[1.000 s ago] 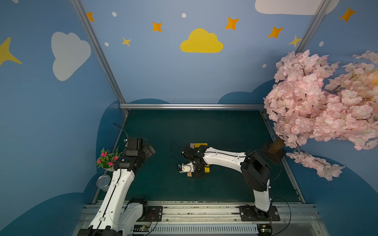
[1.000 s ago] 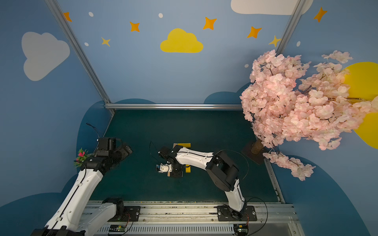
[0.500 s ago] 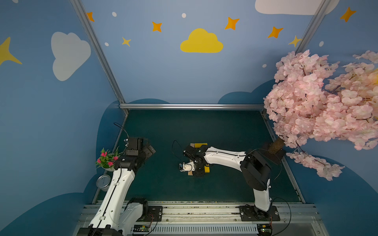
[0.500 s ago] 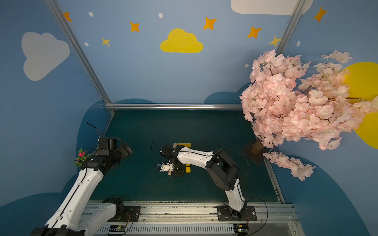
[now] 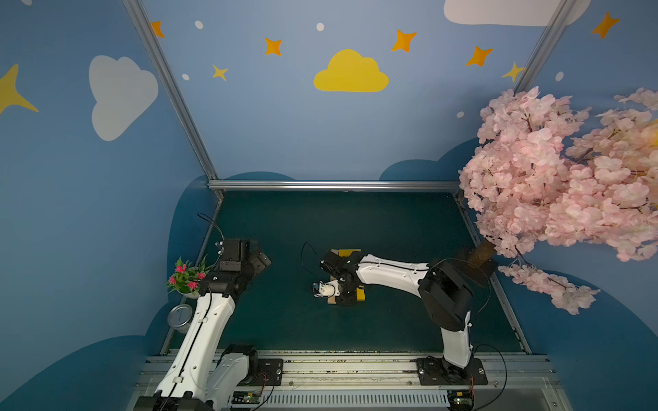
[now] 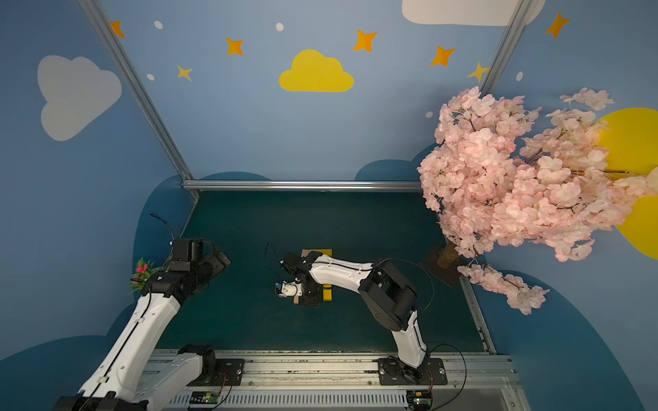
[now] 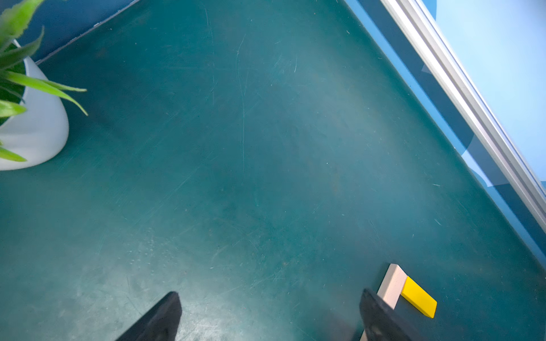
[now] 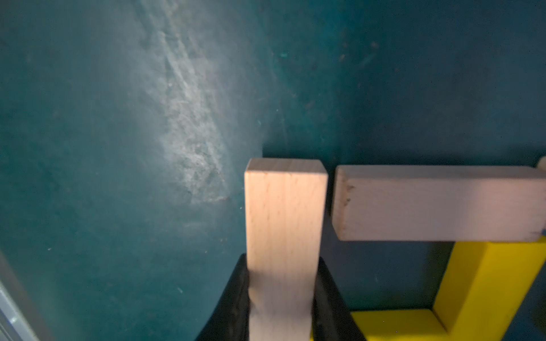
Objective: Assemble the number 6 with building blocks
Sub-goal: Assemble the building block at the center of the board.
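On mat point(image 7: 236, 147): right fingers point(image 8: 233, 304) clamp tan bar point(image 8: 283, 221); left fingers point(image 7: 159, 319) spread, empty; white pot point(image 7: 38, 133) holds plant point(image 7: 11, 108).

Both arms are wearing white shells over black joints. The left arm point(image 5: 204, 331) and right arm point(image 5: 391, 274) are sitting on black plates point(image 5: 429, 373) screwed to the aluminium rail point(image 5: 338, 366). Black cables point(image 5: 301, 256) are looping off the wrists, and farthest from that rail the left gripper point(image 7: 269, 292) is showing black fingers point(image 7: 159, 319).
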Robot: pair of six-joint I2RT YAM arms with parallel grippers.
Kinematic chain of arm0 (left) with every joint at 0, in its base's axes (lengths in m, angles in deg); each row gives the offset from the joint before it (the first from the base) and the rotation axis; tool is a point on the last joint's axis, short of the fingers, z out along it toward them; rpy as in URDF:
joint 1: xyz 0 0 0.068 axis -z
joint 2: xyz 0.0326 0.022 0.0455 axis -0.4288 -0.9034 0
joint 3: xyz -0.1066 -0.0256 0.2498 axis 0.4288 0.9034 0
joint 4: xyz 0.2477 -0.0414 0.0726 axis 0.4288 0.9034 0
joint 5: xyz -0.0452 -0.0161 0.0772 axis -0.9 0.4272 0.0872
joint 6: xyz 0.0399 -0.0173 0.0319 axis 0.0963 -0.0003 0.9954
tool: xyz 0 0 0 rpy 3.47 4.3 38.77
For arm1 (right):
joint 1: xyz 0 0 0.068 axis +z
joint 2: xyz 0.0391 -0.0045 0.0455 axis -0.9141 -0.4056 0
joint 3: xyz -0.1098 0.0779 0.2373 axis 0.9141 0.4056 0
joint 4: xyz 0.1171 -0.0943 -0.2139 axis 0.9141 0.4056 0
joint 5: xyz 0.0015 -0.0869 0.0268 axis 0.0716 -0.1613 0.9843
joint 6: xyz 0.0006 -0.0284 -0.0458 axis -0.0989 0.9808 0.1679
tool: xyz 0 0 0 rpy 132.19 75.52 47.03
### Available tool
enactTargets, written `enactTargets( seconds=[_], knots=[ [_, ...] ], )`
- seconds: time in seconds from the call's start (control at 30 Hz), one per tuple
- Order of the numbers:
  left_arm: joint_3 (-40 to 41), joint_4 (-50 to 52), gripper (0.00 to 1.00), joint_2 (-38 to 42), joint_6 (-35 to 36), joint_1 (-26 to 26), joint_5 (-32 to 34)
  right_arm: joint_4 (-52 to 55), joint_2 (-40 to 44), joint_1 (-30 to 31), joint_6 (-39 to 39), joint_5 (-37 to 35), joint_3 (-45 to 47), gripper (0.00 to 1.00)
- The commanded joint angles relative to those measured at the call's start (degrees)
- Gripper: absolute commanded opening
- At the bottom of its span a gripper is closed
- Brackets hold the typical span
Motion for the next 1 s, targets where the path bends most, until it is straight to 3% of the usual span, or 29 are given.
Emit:
enactTargets(
  seconds=[0.0,0.97],
  knots=[
    [0.65,-0.55,0.95,-0.29,-0.13,0.22,0.66,0.18,0.6,-0.38,0.85,0.24,0.53,0.0],
    [1.08,-0.91,0.95,0.04,-0.4,0.17,1.03,-0.48,-0.71,-1.51,0.85,0.24,1.57,0.0]
  ],
)
